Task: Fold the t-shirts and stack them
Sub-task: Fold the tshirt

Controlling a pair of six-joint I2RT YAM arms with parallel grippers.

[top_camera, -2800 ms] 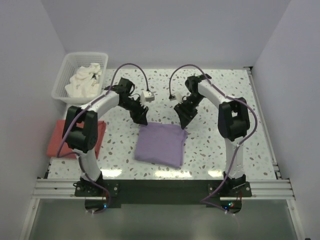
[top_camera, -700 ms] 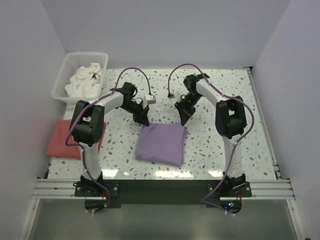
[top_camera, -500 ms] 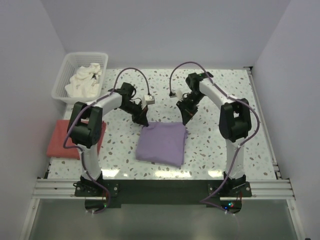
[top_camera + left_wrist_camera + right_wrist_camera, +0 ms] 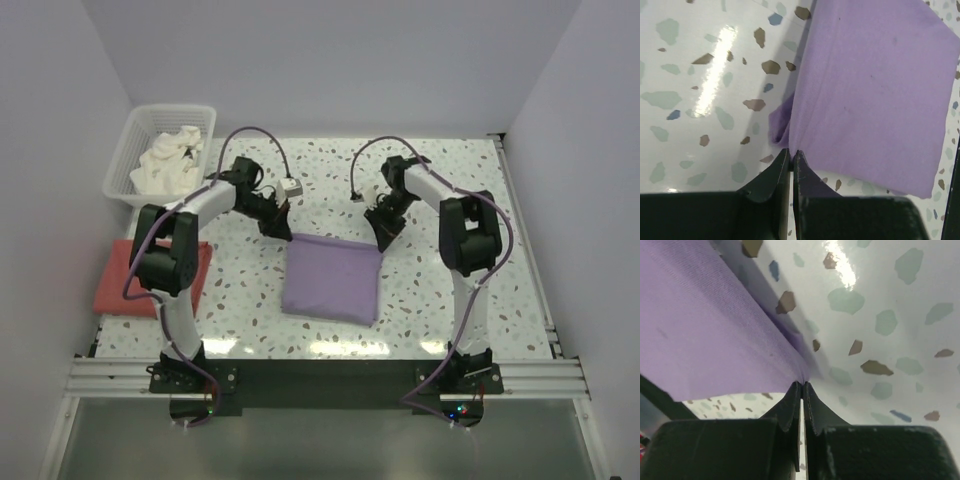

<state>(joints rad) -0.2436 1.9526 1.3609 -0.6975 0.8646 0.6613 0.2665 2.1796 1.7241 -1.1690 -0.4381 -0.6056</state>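
Observation:
A folded purple t-shirt (image 4: 331, 279) lies in the middle of the speckled table. My left gripper (image 4: 286, 234) is shut on its far left corner, where the wrist view shows the cloth (image 4: 870, 85) pinched between the fingertips of the left gripper (image 4: 791, 152). My right gripper (image 4: 381, 240) is shut on the far right corner; its wrist view shows the purple fabric (image 4: 705, 335) drawn into the closed tips of the right gripper (image 4: 802, 385). A folded red t-shirt (image 4: 125, 277) rests at the left edge. White shirts (image 4: 167, 163) are heaped in a basket.
The white mesh basket (image 4: 126, 152) stands at the far left corner. Walls close in on the left, back and right. A metal rail (image 4: 320, 375) runs along the near edge by the arm bases.
The right gripper has shifted slightly right with the purple shirt's far right corner, dragging it right and squaring its far edge. Both stay shut.

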